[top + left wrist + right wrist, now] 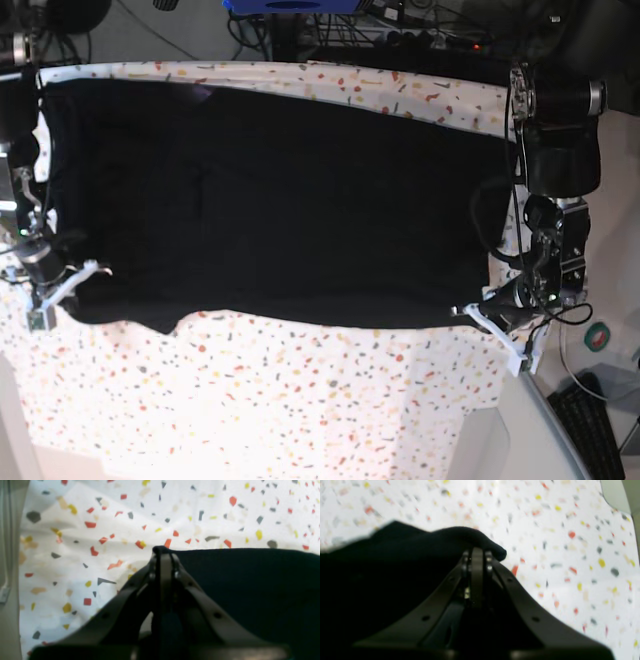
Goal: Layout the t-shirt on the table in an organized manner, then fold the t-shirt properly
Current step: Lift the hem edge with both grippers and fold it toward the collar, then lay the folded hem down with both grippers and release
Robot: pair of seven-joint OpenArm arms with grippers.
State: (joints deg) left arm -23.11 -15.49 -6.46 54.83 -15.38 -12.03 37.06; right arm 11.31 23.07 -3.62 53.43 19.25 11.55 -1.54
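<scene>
The black t-shirt lies spread wide across the speckled white table, its near edge slightly wavy. My left gripper is at the shirt's near right corner. In the left wrist view this gripper is shut on the shirt's edge just above the table. My right gripper is at the near left corner. In the right wrist view it is shut on a bunched fold of the shirt, over the table.
A blue object and cables sit beyond the table's far edge. A keyboard and a small round green thing lie on the floor at the right. The table's right edge runs close to my left arm.
</scene>
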